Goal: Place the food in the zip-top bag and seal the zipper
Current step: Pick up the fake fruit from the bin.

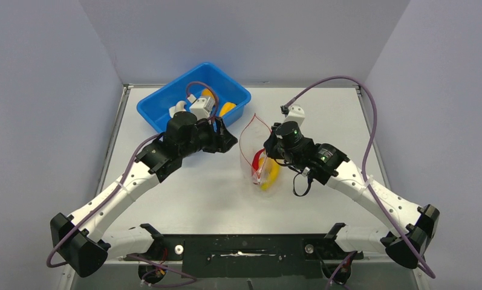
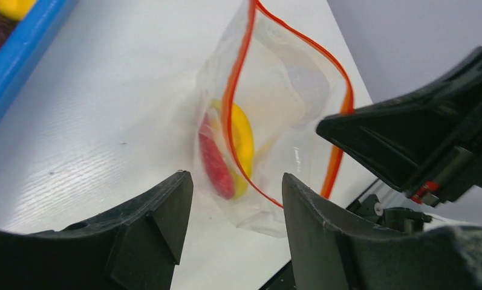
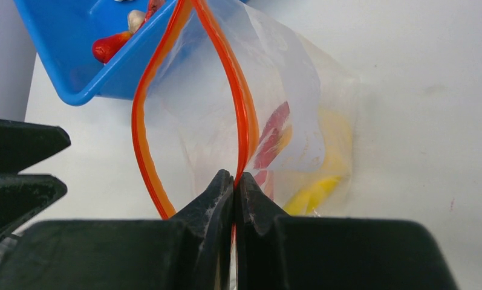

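The clear zip-top bag (image 1: 250, 151) stands open at mid-table, and its red-orange zipper (image 1: 241, 140) gapes in a teardrop loop. Inside lie a yellow banana (image 1: 272, 174) and a red chili (image 1: 257, 162). My right gripper (image 1: 267, 151) is shut on one side of the zipper (image 3: 245, 109), pinching it between the fingertips (image 3: 223, 184). My left gripper (image 2: 237, 193) is open and empty, just left of the bag (image 2: 274, 109), well above the table. The banana (image 2: 244, 139) and the chili (image 2: 216, 162) show through the plastic. The right wrist view also shows the red chili (image 3: 274, 134) in the bag.
A blue tub (image 1: 159, 99) stands at the back left behind my left wrist and holds more toy food: an orange lump (image 1: 228, 109) and white garlic (image 1: 178, 110). In the right wrist view a red piece (image 3: 110, 43) lies in the tub.
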Motion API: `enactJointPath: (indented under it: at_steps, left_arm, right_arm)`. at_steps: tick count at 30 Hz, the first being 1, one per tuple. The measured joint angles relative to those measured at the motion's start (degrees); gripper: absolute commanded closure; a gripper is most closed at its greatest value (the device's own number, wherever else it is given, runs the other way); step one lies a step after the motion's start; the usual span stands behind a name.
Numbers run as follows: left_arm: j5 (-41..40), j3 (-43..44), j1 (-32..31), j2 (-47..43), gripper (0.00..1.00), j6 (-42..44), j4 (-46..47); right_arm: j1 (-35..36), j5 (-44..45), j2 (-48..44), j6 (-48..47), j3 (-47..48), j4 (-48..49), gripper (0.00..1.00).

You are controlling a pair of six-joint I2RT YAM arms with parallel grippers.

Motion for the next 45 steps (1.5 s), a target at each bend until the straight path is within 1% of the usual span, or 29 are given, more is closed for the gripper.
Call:
enactJointPath:
  at_steps: [4,8,14,19,24,27,35,38,41,45]
  left_arm:
    - [-4.7,-0.2,1.0,1.3,0.42,1.7,0.0]
    - [-8.2,-0.9,3.4,1.7,0.41,4.0,-0.1]
    - [-10.3,-0.9,10.8,3.6,0.41,7.2,0.1]
    - [-11.9,-0.7,15.6,7.7,0.41,9.4,1.0]
    - [-12.5,1.9,19.0,14.9,0.39,11.2,3.5]
    - [-12.6,4.7,20.4,19.8,0.39,12.0,5.3]
    - [-11.9,16.5,23.3,35.6,0.37,12.1,9.7]
    - [-11.6,20.2,23.8,40.5,0.34,12.0,10.7]
    - [-10.9,23.8,24.2,45.3,0.28,11.7,12.6]
    - [-10.0,29.3,24.9,51.1,0.27,10.3,14.5]
  right_arm:
    - [0.0,0.4,-1.5,0.0,-0.3,-1.8,1.0]
    - [0.0,1.2,-4.7,0.0,-0.8,-3.4,1.0]
    - [0.0,1.6,-8.1,0.0,-5.4,-2.8,1.0]
    - [0.0,-0.2,-7.2,0.1,-8.5,-1.6,1.0]
    - [0.0,-1.9,-6.8,-0.4,-8.8,-0.3,1.0]
    - [-0.4,-2.1,-6.2,-1.3,-8.1,-0.4,1.0]
    - [-1.1,-2.1,-4.8,-2.3,-6.8,-0.3,1.0]
    - [-1.3,-2.1,-4.6,-2.2,-6.8,-0.3,1.0]
    - [-1.6,-2.1,-4.0,-2.1,-6.8,-0.3,1.0]
    - [-1.9,-2.0,-3.2,-2.1,-6.3,-0.6,1.0]
